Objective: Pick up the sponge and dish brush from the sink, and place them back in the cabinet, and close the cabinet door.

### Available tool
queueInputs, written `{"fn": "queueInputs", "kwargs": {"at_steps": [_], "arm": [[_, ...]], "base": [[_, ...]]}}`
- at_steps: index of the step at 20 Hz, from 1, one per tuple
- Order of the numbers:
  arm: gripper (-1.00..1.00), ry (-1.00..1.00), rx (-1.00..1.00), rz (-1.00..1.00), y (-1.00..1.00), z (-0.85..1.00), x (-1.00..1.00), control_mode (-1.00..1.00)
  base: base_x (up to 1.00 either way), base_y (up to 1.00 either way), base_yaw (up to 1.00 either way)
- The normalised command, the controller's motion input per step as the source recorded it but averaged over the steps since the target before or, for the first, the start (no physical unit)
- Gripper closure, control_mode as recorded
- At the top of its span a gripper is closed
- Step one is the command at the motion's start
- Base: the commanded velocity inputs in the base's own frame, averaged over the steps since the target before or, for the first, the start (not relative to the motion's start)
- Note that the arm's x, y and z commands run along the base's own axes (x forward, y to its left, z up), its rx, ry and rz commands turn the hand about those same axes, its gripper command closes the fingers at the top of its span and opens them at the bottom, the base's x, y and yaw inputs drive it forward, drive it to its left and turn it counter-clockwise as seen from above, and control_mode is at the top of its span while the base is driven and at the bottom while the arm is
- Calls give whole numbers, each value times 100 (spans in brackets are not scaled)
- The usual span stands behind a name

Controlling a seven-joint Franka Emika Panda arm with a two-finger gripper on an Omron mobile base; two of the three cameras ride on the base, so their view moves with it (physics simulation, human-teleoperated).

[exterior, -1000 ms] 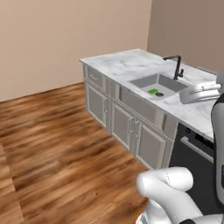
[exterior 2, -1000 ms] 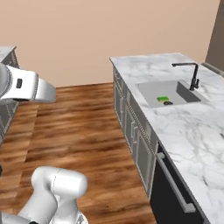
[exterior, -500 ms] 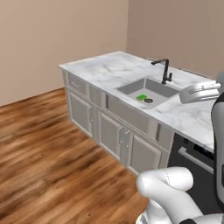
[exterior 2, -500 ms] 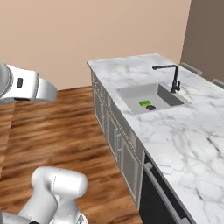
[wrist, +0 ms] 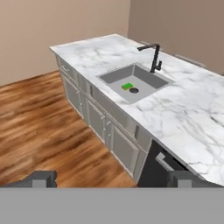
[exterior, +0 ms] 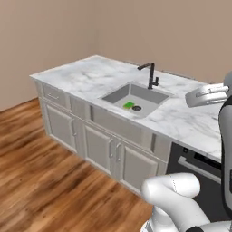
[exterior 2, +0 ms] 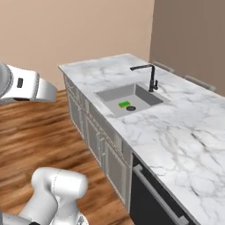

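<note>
The sink (exterior: 144,93) (exterior 2: 141,94) (wrist: 146,75) is a grey basin set in a white marble counter, with a black faucet (exterior: 151,74) (wrist: 155,56) behind it. A bright green sponge (exterior: 128,105) (exterior 2: 124,104) (wrist: 127,86) lies flat on the basin floor beside the round dark drain (exterior: 136,108) (wrist: 134,90). The dish brush is hidden from view. The cabinet and its door are in view. My gripper (wrist: 113,178) is open and empty, far from the sink and high over the wooden floor, its fingertips (wrist: 43,177) wide apart.
Beige raised-panel base units (exterior: 97,147) (wrist: 98,120) run under the counter. A black appliance front (exterior 2: 151,197) (exterior: 197,170) sits at their near end. Wooden floor (wrist: 39,122) stretches in front of the counter. Tan walls stand behind it.
The whole picture has slid left in both base views, so the camera has moved with the base. The sponge lies where it was. My gripper stays open.
</note>
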Motion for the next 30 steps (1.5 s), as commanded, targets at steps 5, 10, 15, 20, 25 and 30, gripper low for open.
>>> {"fn": "queueInputs", "kwargs": {"at_steps": [5, 10, 15, 20, 25, 30], "arm": [[-100, 0, 0, 0, 0, 0, 0, 100], [-100, 0, 0, 0, 0, 0, 0, 100], [-100, 0, 0, 0, 0, 0, 0, 100], [-100, 0, 0, 0, 0, 0, 0, 100], [-100, 0, 0, 0, 0, 0, 0, 100], [-100, 0, 0, 0, 0, 0, 0, 100]], "base": [[47, 0, -36], [56, 0, -36], [63, 3, -37], [57, 8, -36], [52, 17, -36], [40, 41, -35]]}}
